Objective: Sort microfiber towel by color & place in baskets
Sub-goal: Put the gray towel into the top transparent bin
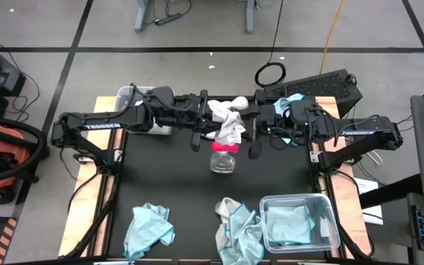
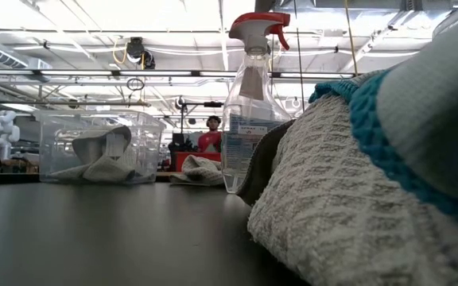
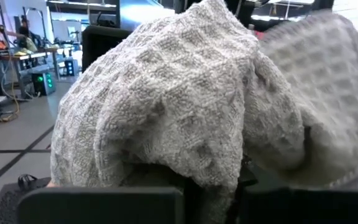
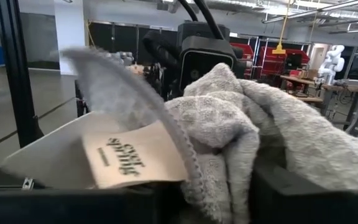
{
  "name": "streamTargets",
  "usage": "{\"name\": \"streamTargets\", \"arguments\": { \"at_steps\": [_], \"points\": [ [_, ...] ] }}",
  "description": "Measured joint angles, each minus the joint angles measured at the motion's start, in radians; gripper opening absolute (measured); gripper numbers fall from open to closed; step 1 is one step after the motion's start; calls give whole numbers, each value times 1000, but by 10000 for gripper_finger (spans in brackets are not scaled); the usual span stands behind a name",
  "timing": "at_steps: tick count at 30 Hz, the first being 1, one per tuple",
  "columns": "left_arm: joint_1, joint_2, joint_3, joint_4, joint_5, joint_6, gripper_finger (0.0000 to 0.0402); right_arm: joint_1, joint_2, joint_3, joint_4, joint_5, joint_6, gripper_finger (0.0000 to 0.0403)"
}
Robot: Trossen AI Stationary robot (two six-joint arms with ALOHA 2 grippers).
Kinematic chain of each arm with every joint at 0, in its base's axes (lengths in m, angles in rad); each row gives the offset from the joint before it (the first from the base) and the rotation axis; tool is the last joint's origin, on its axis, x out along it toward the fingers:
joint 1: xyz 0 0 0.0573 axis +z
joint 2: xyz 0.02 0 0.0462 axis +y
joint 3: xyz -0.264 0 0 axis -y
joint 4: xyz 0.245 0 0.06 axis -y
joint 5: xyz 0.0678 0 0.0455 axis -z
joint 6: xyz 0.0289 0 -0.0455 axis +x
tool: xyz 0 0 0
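Observation:
A white-grey microfiber towel [image 1: 227,121] hangs bunched between my two grippers, high above the table's far middle. My left gripper [image 1: 210,121] comes level from the left and is shut on it. My right gripper [image 1: 245,125] faces it from the right, open, with the towel [image 4: 247,130] and its printed tag [image 4: 132,158] still lying between its fingers. One basket [image 1: 300,221] at the near right holds a light blue towel. The other basket [image 2: 94,147] at the far left holds a grey one. My left gripper pinches a bunched fold of the towel [image 3: 213,186] between its two fingers, coming level from the table's left. The cloth drapes over and in front of the fingers and hides the exact spot. The towel is lifted clear, and its loose end [image 1: 232,136] hangs down. My right gripper has cloth [image 4: 219,180] lying in the gap between its parted fingers, which point level from the table's right. Whether the fingers still touch the cloth I cannot tell.
A spray bottle [image 1: 223,156] with a red head stands right below the hanging towel. Light blue towels lie at the near edge [image 1: 149,230] and, with a grey one, beside the near basket [image 1: 238,232]. Another light blue towel [image 1: 293,99] lies by the right arm.

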Motion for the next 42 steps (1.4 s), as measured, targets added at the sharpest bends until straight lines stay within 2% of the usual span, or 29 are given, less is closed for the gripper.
{"name": "streamTargets", "arguments": {
  "at_steps": [6,13,19,23,32,42],
  "points": [
    [36,-10,-1,-25,0,5,37,0,-13,-1,-48,53,0,198],
    [86,-58,2,-72,0,33,37,1,-75,-4,-202,167,5,227],
    [150,-109,1,-169,-11,77,37,1,-137,-4,-298,241,22,230],
    [198,-147,2,-269,-56,120,37,1,-170,-4,-374,279,51,231],
    [316,-214,2,-458,-137,216,37,1,-222,-4,-491,281,119,231],
    [447,-273,1,-690,-170,267,37,1,-253,-3,-533,280,136,231]
  ]
}}
